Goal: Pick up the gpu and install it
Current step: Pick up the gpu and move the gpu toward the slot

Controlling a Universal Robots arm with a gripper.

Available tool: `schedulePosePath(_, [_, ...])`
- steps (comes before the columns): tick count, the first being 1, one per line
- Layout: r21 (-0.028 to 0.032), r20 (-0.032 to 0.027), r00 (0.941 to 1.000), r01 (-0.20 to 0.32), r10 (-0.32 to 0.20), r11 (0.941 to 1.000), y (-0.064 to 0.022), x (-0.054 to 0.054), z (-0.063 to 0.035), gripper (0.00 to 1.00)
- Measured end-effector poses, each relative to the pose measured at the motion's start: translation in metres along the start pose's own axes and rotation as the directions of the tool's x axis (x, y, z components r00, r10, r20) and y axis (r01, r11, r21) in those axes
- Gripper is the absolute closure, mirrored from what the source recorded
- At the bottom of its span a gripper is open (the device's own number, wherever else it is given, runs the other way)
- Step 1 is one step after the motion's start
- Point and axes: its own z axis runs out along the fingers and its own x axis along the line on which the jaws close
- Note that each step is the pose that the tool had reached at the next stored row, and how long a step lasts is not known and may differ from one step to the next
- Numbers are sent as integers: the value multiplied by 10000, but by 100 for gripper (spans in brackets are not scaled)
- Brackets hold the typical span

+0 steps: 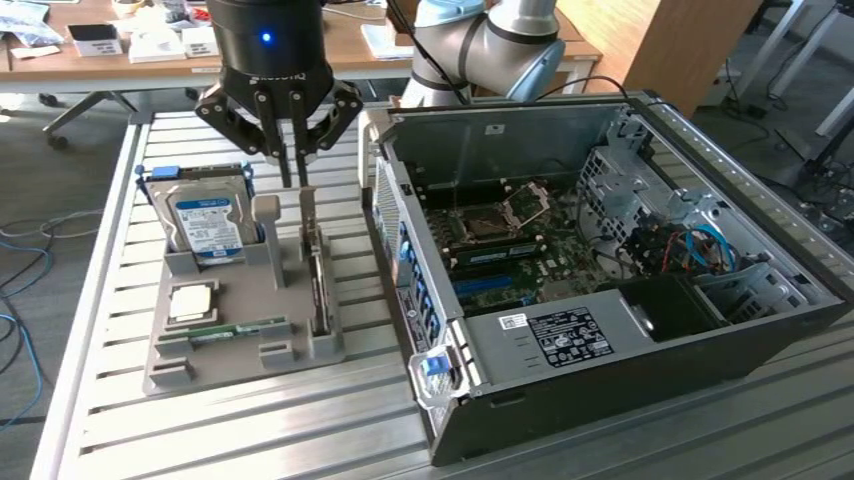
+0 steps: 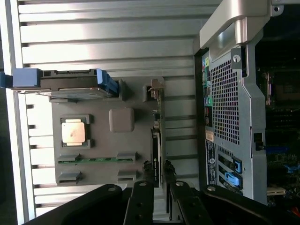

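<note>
One tool just above end of upright gpu, not clenching it

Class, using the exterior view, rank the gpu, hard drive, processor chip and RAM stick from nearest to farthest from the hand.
1. gpu, on edge in the tray, just under the hand.
2. hard drive, upright, toward the exterior view's left.
3. processor chip, flat, mid-tray.
4. RAM stick, at the tray's near end.
</note>
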Motion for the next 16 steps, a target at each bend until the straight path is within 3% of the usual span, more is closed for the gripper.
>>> schedulePosePath(2, [0,0,10000,0,0,10000,0,0,0,71])
schedulePosePath(5, [0,0,10000,0,0,10000,0,0,0,65])
schedulePosePath(6, [0,0,10000,-1,1,10000,0,0,0,58])
schedulePosePath(16, [0,0,10000,0,0,10000,0,0,0,58])
